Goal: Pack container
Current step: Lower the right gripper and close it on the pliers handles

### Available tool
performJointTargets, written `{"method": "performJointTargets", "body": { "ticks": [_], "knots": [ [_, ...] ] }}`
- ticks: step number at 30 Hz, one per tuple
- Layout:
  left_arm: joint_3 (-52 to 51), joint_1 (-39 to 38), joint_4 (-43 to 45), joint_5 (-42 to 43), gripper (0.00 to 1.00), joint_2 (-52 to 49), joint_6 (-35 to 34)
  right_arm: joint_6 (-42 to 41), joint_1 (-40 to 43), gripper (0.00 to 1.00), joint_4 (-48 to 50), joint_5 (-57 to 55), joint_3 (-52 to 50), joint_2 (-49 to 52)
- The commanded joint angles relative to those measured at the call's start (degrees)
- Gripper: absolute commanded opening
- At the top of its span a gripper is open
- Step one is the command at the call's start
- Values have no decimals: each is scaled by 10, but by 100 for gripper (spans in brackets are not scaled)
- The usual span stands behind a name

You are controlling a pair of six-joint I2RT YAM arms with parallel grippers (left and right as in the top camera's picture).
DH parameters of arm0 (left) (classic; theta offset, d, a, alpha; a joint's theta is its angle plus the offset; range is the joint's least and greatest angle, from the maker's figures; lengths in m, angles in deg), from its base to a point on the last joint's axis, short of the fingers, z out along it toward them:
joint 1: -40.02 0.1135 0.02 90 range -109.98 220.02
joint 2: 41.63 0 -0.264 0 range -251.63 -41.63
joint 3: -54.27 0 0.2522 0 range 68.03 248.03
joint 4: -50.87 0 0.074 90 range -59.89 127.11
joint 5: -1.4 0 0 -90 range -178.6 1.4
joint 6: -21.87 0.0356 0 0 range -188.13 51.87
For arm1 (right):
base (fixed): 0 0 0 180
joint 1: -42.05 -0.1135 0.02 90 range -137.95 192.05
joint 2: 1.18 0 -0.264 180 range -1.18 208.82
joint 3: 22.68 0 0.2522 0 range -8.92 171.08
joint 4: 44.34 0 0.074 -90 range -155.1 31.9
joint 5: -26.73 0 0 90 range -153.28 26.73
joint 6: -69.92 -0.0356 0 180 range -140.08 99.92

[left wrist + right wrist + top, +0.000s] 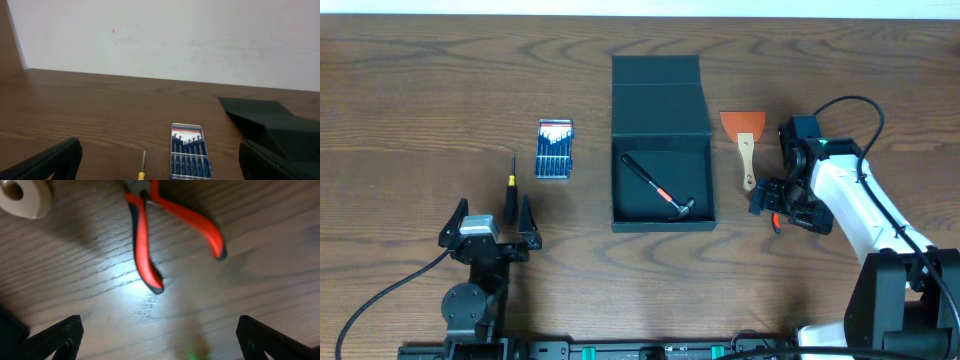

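1. Left jaws released and empty at the near left of the counter (400,90); screwdriver (510,195) just ahead, blue case (555,150) farther.
2. Container (695,165) at centre, lid open, hammer (660,187) inside, room to spare.
3. Right jaws released over red-handled pliers (150,235), beside the scraper (744,140). Best to straddle both handles, descend squarely, then clench mid-handle.

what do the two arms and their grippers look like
The left arm is all black, with a silver-grey block behind the left gripper and a black cable running off it. The right arm has a white shell on black joints, a small green light and a looping black cable. The right gripper, like the left, has black wedge-shaped fingers.
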Motion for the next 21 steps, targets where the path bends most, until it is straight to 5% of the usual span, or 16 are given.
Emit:
{"method": "performJointTargets", "body": {
  "ticks": [1, 21],
  "knots": [
    [-5, -2, 3, 2, 99, 3, 5, 7, 2, 99, 5, -27, -1, 0],
    [-5, -2, 3, 2, 99, 3, 5, -13, 2, 99, 93, 8, -2, 52]
  ]
}}
